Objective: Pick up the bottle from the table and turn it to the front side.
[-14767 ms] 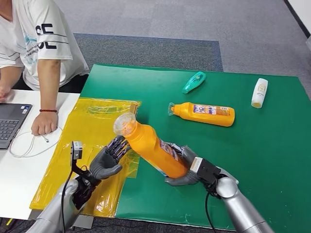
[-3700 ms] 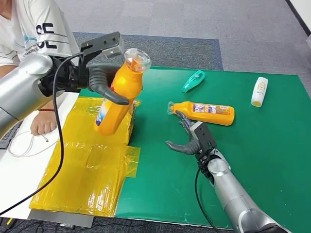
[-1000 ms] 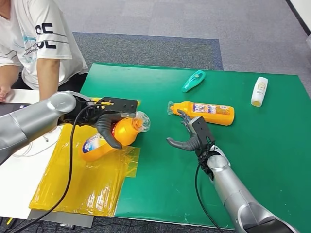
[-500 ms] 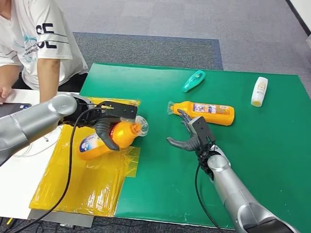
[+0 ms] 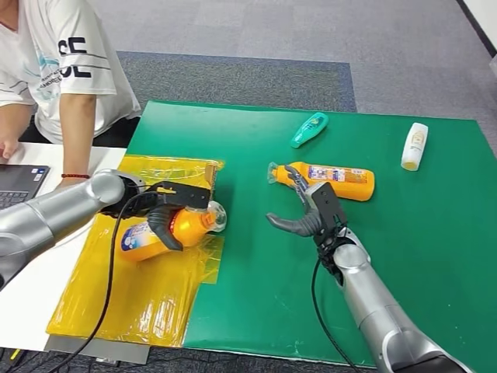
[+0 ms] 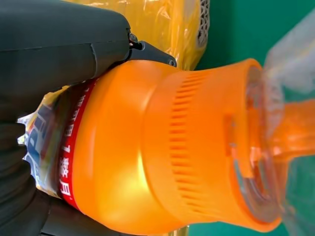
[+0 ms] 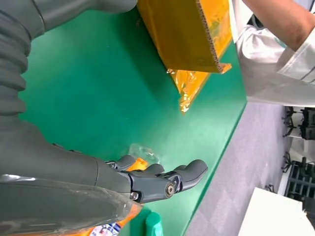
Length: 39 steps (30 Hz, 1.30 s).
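Bottle (image 5: pixel 167 229) gripped round midbody by left hand (image 5: pixel 165 208), rigid, glossy, slip-prone, bulky; right hand (image 5: pixel 300 215) spread, empty, beside second bottle (image 5: pixel 328 181).

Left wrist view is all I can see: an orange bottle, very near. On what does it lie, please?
Observer: The orange bottle lies on its side on a yellow plastic sheet, gripped by the left hand.
Operator: Is the right hand busy?
Observer: No, the right hand hangs open above the green mat.
Operator: Are other bottles there?
Observer: Yes, a second orange bottle lies just beyond that hand.
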Each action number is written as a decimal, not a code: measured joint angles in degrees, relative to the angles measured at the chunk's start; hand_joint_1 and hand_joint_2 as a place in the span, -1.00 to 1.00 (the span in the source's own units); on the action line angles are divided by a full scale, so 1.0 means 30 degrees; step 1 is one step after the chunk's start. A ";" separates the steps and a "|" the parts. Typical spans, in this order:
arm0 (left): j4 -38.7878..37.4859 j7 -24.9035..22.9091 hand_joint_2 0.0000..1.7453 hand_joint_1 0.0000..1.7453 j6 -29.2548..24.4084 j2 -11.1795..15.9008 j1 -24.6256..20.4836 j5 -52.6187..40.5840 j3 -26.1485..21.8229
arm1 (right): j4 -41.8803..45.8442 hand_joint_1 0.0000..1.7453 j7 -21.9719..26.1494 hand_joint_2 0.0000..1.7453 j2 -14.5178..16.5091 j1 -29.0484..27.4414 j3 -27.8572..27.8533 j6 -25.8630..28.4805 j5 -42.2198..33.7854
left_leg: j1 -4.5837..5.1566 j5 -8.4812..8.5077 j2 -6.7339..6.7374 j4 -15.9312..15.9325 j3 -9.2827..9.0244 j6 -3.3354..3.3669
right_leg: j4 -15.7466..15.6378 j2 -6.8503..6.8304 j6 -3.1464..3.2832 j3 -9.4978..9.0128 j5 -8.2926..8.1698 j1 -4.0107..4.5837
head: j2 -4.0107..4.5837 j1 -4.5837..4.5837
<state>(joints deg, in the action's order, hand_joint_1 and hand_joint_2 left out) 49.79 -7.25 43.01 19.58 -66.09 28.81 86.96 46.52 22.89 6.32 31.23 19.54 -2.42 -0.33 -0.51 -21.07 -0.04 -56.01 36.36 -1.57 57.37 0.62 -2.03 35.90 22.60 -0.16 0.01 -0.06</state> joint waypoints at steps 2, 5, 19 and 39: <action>-0.0347 0.0177 1.00 0.98 0.0000 -0.0069 0.0163 -0.0184 -0.0147 | 0.0332 -1.00 -0.0042 1.00 -0.0016 -0.0101 0.0000 -0.0013 0.0000 | 0.0001 0.0000 0.0001 0.0000 -0.0002 0.0000 | 0.0000 0.0003 0.0001 -0.0005 -0.0001 -0.0001 | 0.0002 0.0002; -0.0685 0.0243 1.00 1.00 0.0000 -0.0151 0.0403 -0.0346 -0.0384 | 0.0735 -1.00 -0.0089 1.00 -0.0049 -0.0232 0.0000 -0.0025 0.0000 | 0.0001 0.0001 0.0006 0.0000 -0.0006 -0.0002 | 0.0000 0.0011 0.0013 -0.0004 -0.0009 -0.0001 | 0.0002 0.0002; -0.1159 0.0436 1.00 0.23 -0.0353 -0.0306 0.0985 -0.0996 -0.1204 | 0.1476 -1.00 -0.0127 1.00 -0.0118 -0.0520 0.0000 -0.0062 0.0000 | 0.0000 0.0021 0.0006 0.0001 -0.0024 -0.0030 | 0.0021 0.0010 0.0024 -0.0009 -0.0017 0.0001 | 0.0002 0.0000; -0.1195 0.1785 1.00 -1.00 -0.1435 0.0053 0.2876 -0.2993 -0.3109 | 0.1255 -1.00 -0.0198 1.00 -0.0118 -0.0497 0.0096 -0.0228 0.0268 | 0.0000 0.0033 -0.0002 0.0002 -0.0020 -0.0030 | 0.0027 0.0002 0.0027 -0.0017 -0.0019 0.0001 | 0.0000 -0.0002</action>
<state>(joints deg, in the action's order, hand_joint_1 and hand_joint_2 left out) 46.21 -1.89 38.71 19.74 -57.46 19.84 77.64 50.29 22.30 5.97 29.74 19.83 -3.10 0.48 -0.51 -20.97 -0.04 -56.01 36.30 -1.66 57.45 0.63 -1.95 35.85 22.54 -0.16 0.01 -0.07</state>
